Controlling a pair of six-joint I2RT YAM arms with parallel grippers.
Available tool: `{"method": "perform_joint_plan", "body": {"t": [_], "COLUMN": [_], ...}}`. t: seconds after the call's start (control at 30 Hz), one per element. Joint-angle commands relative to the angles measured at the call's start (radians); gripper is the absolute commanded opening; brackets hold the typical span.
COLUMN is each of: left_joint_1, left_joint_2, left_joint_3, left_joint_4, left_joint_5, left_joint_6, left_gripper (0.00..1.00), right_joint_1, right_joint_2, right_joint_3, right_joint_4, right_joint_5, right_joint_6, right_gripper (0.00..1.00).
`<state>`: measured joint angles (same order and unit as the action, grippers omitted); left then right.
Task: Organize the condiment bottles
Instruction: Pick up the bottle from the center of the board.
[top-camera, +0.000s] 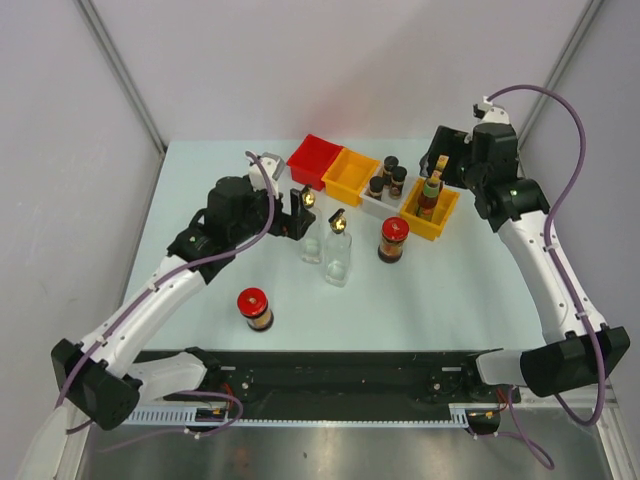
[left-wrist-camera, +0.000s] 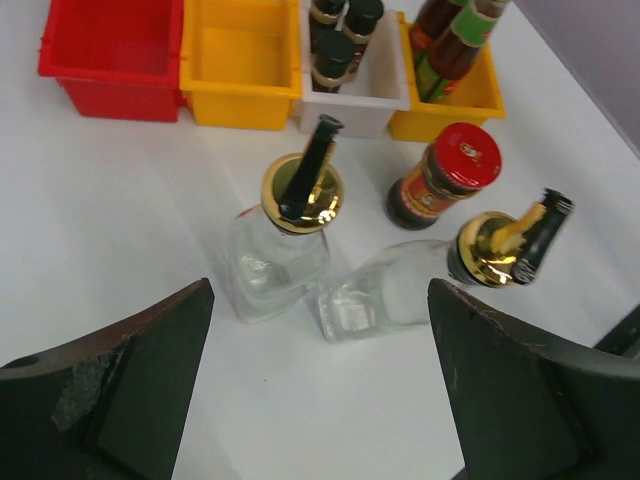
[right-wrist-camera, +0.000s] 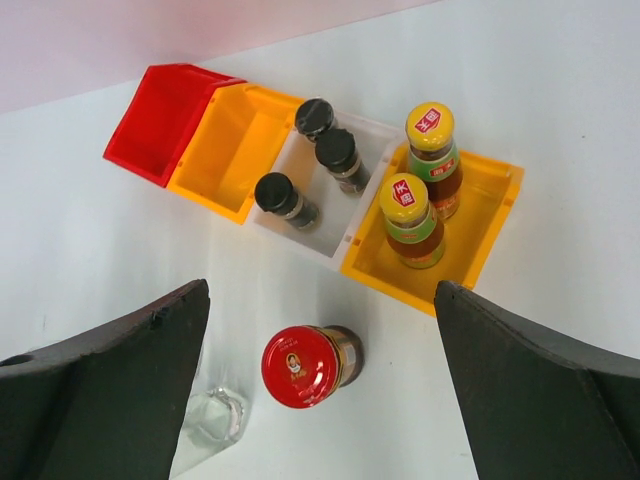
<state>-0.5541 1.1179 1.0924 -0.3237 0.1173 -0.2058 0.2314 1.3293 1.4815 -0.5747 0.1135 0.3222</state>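
- Left gripper (left-wrist-camera: 318, 320), jaws wide, faces a glass bottle (left-wrist-camera: 280, 250) at the middle of the table (top-camera: 190, 180). Best to grip its body below the spout, clear of its twin (left-wrist-camera: 395, 290) just beside.
- Right gripper (right-wrist-camera: 322, 295) hangs wide over the far-edge bins (right-wrist-camera: 497, 215).
- Only the top view shows a red-lidded jar (top-camera: 255, 308) toward the near edge.

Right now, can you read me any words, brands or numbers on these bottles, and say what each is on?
Nothing can be quoted with certainty.
Upper yellow cap and lower yellow cap: white characters on a red square, too small to read.
Red lid: gold emblem and print, blurred.
Jar label: print blurred.
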Motion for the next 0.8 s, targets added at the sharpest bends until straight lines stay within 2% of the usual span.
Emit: {"method": "perform_joint_plan", "body": {"t": [0.0, 0.4, 0.57, 0.77], "left_joint_1": [-0.004, -0.004, -0.004, -0.006], "left_joint_2": [0.023, 0.137, 0.141, 0.161], "left_joint_3": [0.055, 0.069, 0.021, 0.009], "left_joint_4": [0.06, 0.138, 0.23, 0.255], "left_joint_5": [-0.111, -0.088, -0.114, -0.111], "left_joint_6": [-0.03, -0.066, -0.081, -0.083], "left_gripper": [0.91, 0.78, 0.74, 0.69], "right_joint_1": [-0.004, -0.006, -0.007, -0.009], "right_joint_2": [-0.048, -0.085, -0.093, -0.104], "right_joint_3": [-0.023, -0.07, -0.079, -0.086], "right_joint_4": [-0.011, -0.019, -0.019, -0.02], "right_joint_5": [-0.04, -0.035, -0.032, -0.023], "right_joint_6": [0.008, 0.005, 0.003, 0.001], "right_gripper": [1.0, 1.0, 1.0, 1.0]}}
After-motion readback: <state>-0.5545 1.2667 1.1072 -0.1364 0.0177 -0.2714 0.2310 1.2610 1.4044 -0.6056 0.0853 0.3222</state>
